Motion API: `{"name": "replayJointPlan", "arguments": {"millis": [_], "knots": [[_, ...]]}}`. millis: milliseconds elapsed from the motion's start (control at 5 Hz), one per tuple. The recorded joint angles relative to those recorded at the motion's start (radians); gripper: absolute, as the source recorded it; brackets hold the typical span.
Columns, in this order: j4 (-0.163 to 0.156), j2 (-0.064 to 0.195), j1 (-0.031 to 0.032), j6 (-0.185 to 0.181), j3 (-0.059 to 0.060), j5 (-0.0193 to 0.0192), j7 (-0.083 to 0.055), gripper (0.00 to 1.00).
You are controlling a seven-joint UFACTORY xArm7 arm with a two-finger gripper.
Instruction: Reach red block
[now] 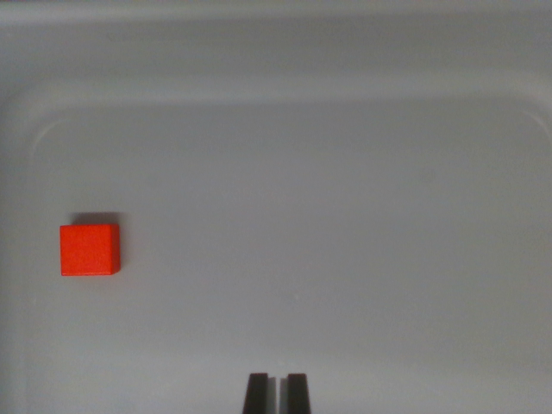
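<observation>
With the end effector (276,392) nearly closed and empty, well right of the red block (89,250) in the wrist view, a straight descent would miss it.

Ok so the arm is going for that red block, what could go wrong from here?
1. The red block sits far toward the wrist view's left, while the tool is at bottom centre; a straight advance would likely miss it.
2. The fingertips look nearly closed, with only a thin gap, so the tool might nudge the block away on arrival.
3. The block lies near the tray's left wall, which may leave little room on that side.
</observation>
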Motion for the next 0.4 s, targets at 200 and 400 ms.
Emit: {"name": "replayJointPlan", "arguments": {"millis": [200, 400], "knots": [[0.000, 0.000, 0.0000, 0.000, 0.000, 0.0000, 0.000, 0.00], [-0.010, 0.014, 0.0059, -0.023, 0.004, -0.0013, 0.000, 0.00]]}}
